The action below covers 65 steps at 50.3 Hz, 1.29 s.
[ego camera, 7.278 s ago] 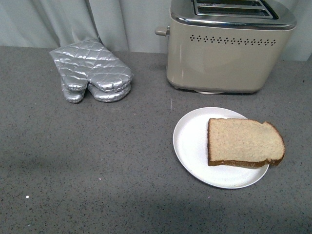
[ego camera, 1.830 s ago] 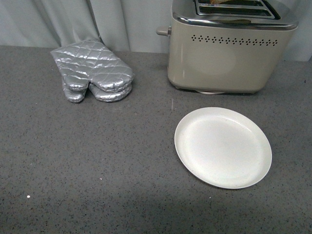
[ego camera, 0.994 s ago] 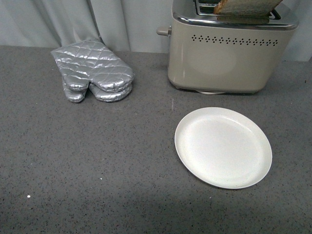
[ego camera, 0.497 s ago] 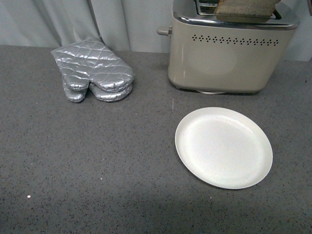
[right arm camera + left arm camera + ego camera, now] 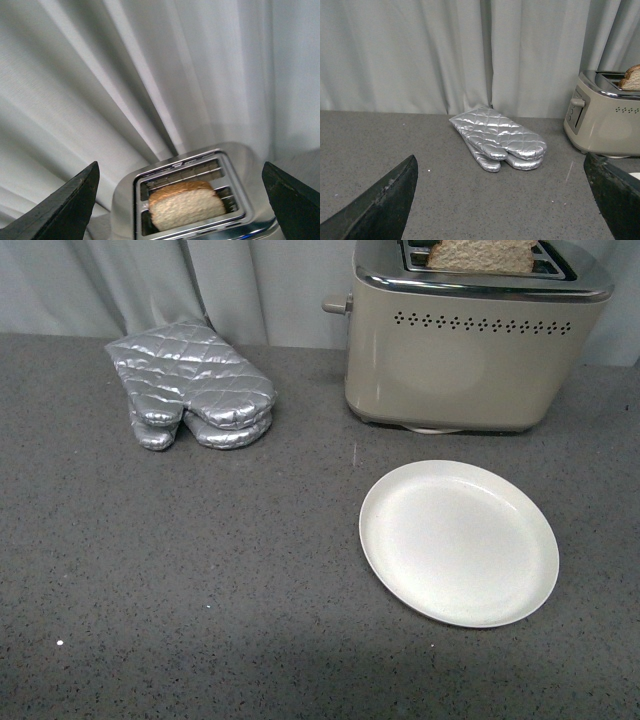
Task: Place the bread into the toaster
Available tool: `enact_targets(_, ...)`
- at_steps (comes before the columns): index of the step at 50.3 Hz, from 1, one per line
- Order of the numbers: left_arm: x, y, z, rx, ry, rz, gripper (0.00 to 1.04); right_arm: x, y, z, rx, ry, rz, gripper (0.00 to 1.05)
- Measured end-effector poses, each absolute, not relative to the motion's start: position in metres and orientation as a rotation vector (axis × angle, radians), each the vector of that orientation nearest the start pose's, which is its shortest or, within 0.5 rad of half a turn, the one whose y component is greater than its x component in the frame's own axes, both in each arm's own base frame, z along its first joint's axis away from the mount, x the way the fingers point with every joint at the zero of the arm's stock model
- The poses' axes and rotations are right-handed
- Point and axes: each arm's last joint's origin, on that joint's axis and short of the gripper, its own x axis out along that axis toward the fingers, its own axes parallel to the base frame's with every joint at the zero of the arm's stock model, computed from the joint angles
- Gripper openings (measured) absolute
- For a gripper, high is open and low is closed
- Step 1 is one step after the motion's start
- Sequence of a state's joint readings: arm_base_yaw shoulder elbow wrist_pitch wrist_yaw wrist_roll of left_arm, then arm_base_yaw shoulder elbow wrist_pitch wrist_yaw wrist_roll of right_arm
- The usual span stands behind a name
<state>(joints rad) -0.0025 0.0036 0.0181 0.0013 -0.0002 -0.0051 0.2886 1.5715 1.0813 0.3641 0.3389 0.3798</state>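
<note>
Bread [image 5: 482, 254]: stands upright in the near slot of the toaster, its upper part poking above the chrome top; the right wrist view shows it seated between the slot walls, with nothing gripping it.
Toaster [image 5: 470, 350]: at about 1 o'clock on the counter in the front view, close to the curtain, its lever knob on the side facing 9 o'clock.
Plate [image 5: 400, 540]: white, bare, at about 4 o'clock, just in front of the toaster and apart from it.
Oven mitts [image 5: 190, 385]: silver quilted pair at about 10 o'clock, well apart from the toaster.
Right gripper [image 5: 180, 210]: held high, back from the toaster, pointing nearly level toward the curtain; fingers spread wide to either edge of its own view, with nothing between them.
Left gripper [image 5: 502, 205]: high over the counter facing the mitts, fingers likewise spread wide and empty.
Progress: by my reading the slice is delivered and let go, so the main step is done.
Left to do: the slice sits high; whether the lever must be pressed is not stated, so perhaps only clearing the arm away remains.
</note>
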Motion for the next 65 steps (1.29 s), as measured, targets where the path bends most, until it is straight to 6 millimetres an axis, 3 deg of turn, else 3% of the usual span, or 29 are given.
enact_targets(6,0.097,0.000,0.170,-0.005,-0.016,-0.002,0.98,0.304,0.081,0.283,0.139,0.026,-0.044,0.95)
enact_targets(12,0.097,0.000,0.170,-0.005,-0.016,-0.002,0.98,0.248,0.057,0.262,0.064,-0.012,-0.125,0.93)
enact_targets(17,0.097,0.000,0.170,-0.005,-0.016,-0.003,0.98,0.211,0.041,0.246,0.024,-0.013,0.002,0.71)
enact_targets(22,0.097,0.000,0.170,-0.005,-0.016,-0.003,0.98,0.199,0.034,0.231,0.011,0.000,0.007,0.55)
enact_targets(30,0.097,0.000,0.170,-0.005,-0.016,-0.002,0.98,0.177,0.021,0.209,0.004,0.007,0.007,0.17)
enact_targets(36,0.097,0.000,0.170,-0.005,-0.016,-0.002,0.98,0.168,0.016,0.201,0.003,0.006,0.001,0.00)
enact_targets(51,0.097,0.000,0.170,-0.005,-0.016,-0.002,0.98,0.147,0.001,0.185,0.002,0.009,-0.001,0.00)
enact_targets(65,0.097,0.000,0.170,-0.005,-0.016,-0.002,0.98,0.131,0.000,0.176,0.002,0.006,0.000,0.00)
